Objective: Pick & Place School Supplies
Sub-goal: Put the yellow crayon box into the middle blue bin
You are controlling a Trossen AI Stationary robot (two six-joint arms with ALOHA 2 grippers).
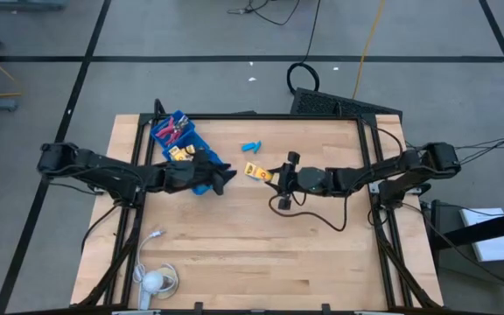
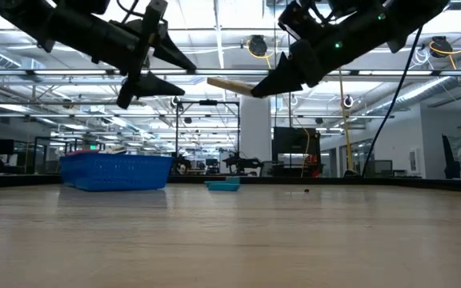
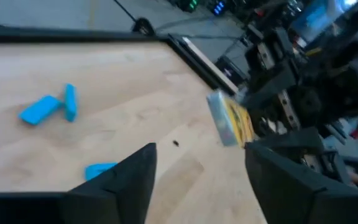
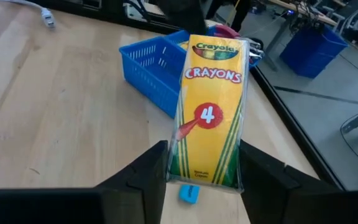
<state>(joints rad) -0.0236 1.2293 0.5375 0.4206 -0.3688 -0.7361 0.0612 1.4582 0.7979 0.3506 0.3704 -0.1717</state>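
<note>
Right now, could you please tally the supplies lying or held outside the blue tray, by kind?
Light-blue pieces, on the table: 3
Crayon pack, held in the right gripper: 1
Total: 4
The left gripper is open and holds nothing.

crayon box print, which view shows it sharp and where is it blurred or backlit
Right wrist view: the crayon box in the right claw is sharp, its print readable. Left wrist view: the same box is smeared, with no readable print. Low view: it hangs as a pale sliver against bright ceiling lights, and both arms are dark silhouettes.
</note>
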